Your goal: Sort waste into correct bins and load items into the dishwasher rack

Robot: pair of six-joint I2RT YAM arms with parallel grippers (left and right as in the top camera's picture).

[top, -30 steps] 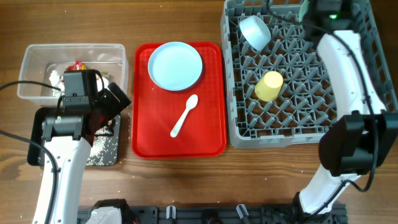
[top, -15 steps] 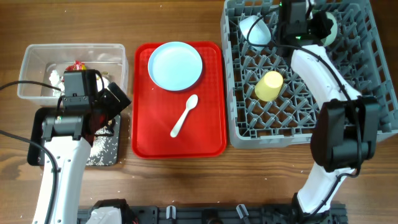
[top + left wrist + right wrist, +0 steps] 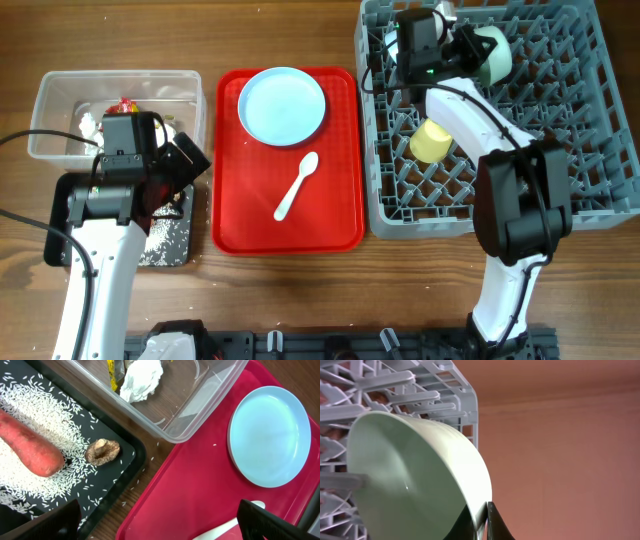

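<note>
The right gripper (image 3: 482,519) pinches the rim of a pale green round bowl (image 3: 492,55). It has swung the bowl left along the top of the big grey plastic rack (image 3: 590,150), upper right in the overhead view. The bowl is not set down yet. The left gripper (image 3: 180,168) stays wide open, holding nothing.

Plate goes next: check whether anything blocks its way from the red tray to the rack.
Nothing lies between the pale blue plate and the dishwasher rack. Just inside its near wall sit a bowl and a yellow cup, the right arm above them.
</note>
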